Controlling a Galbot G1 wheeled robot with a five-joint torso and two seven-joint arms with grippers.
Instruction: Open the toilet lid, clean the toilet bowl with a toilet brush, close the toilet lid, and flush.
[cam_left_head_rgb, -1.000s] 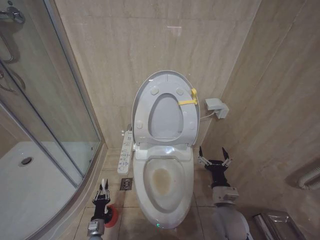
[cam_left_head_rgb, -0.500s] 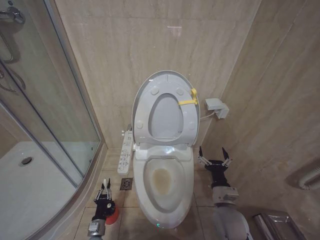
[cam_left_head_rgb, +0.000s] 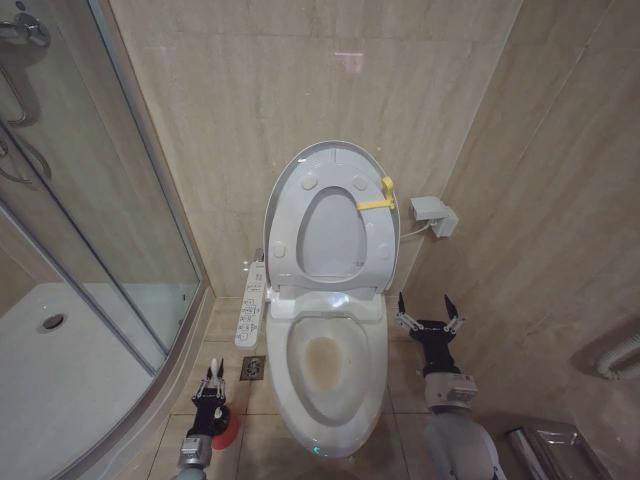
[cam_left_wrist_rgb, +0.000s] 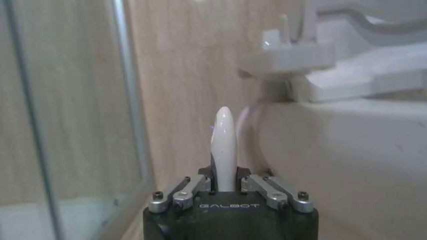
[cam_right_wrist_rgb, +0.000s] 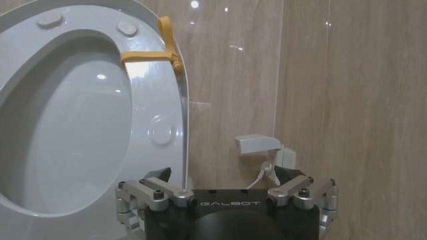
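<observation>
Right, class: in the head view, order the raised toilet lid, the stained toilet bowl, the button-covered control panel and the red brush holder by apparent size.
1. Glossy white oval toilet lid
2. White ceramic toilet bowl, close to the lid in size, and nearer the camera
3. Long white control panel
4. Small round red cup holder, partly hidden by the left gripper

We see our left arm reaching low at the left, its wrist pointing forward; the left gripper (cam_left_head_rgb: 211, 383) has its fingers (cam_left_wrist_rgb: 190, 189) drawn together around a thin white handle. Our right arm extends forward at the right, wrist straight, and the right gripper (cam_left_head_rgb: 428, 313) hangs free with its 2 fingers (cam_left_head_rgb: 402, 308) spread wide.
</observation>
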